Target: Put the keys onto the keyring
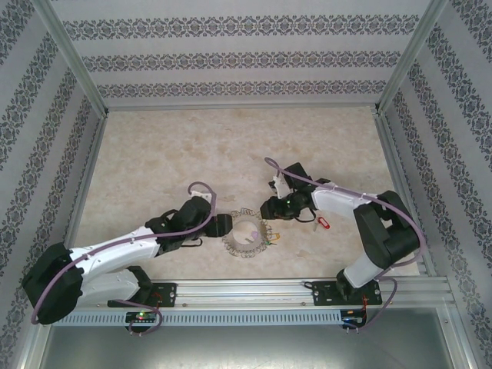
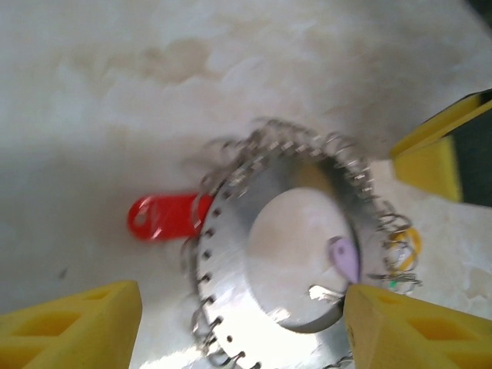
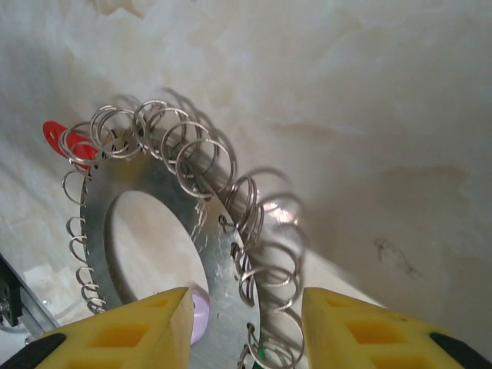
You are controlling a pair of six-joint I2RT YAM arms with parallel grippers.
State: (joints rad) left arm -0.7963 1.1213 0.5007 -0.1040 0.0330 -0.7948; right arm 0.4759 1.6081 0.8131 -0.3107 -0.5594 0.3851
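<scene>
Yellow fingers (image 3: 154, 330) on the right gripper (image 3: 244, 300) are spread by the keyring (image 3: 154, 173). No key is held yet, so I think the next job is to pinch the red key (image 2: 157, 217).

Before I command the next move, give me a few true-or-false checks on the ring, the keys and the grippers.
1. The keyring sits between the left gripper and the right gripper. True.
2. The left gripper is shut. False: its fingers stand wide apart.
3. The lilac tag lies outside the keyring. False: it shows within the central hole.
4. A red tag lies just outside the keyring's rim. True.
</scene>
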